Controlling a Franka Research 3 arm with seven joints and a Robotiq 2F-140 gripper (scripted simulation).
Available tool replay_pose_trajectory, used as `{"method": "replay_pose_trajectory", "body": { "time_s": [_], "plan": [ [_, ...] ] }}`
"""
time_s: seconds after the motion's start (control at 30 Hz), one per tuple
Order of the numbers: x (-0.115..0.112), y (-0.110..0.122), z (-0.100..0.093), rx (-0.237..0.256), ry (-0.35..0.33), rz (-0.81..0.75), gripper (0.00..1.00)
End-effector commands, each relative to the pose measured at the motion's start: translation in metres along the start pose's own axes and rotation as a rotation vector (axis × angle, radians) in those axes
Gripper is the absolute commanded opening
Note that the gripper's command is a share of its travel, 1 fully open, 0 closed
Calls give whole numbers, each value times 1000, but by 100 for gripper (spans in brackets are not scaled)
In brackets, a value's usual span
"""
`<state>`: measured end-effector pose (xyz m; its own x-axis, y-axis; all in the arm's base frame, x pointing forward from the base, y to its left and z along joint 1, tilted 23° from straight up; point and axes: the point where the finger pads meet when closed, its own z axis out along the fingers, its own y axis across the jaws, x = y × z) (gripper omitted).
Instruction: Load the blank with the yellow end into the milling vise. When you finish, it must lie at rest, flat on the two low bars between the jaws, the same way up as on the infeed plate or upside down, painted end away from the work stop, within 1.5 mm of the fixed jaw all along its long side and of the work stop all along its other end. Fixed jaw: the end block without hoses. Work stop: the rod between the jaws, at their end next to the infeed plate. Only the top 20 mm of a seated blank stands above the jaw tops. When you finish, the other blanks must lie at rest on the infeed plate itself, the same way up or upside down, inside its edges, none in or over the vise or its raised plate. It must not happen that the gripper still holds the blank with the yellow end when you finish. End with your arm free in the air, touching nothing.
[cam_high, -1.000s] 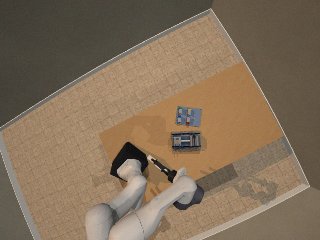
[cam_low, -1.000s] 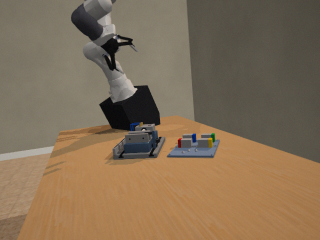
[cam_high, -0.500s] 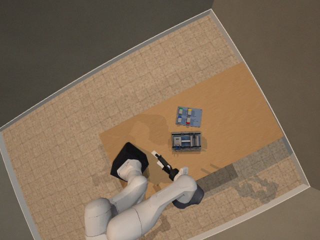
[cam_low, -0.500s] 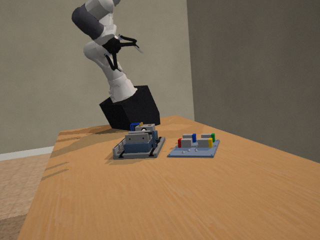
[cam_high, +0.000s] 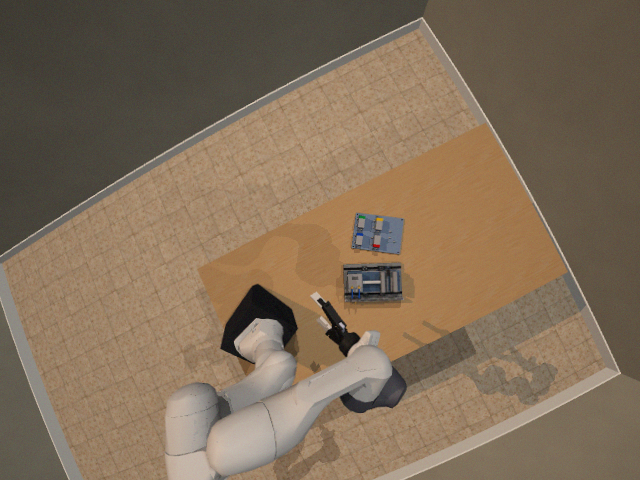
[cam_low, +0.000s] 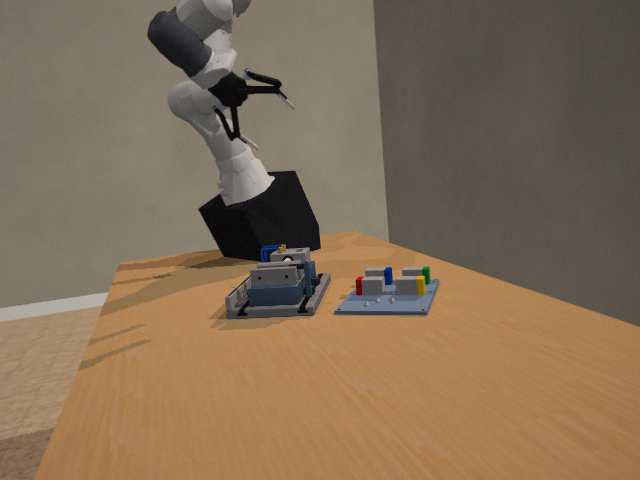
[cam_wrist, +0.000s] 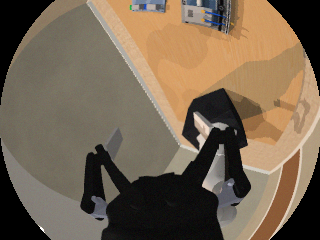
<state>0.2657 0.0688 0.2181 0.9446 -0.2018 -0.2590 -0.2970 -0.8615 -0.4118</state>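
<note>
Gripper (cam_high: 320, 310) (cam_low: 275, 127) (cam_wrist: 156, 126) wide open in the air, nothing between the fingers. Farther out, on the infeed plate (cam_high: 395, 227) (cam_low: 403, 310) (cam_wrist: 156, 2), the yellow-ended blank (cam_high: 378, 225) (cam_low: 407, 285). Probably stiff, fairly heavy, slippery if pinched askew; best grasped squarely, high on the long sides, near mid-length.
</note>
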Motion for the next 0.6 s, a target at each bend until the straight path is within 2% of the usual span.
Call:
{"method": "replay_pose_trajectory", "body": {
  "time_s": [0.0, 0.23, 0.27, 0.4, 0.57],
  "plan": [
    [9, -3, 1, 5, 29, 97, 100],
    [9, -3, 1, 5, 29, 97, 100],
    [14, -5, 1, 1, 45, 95, 100],
    [41, -16, 6, 5, 138, 254, 100],
    [41, -16, 6, 5, 138, 254, 100]
  ]
}}
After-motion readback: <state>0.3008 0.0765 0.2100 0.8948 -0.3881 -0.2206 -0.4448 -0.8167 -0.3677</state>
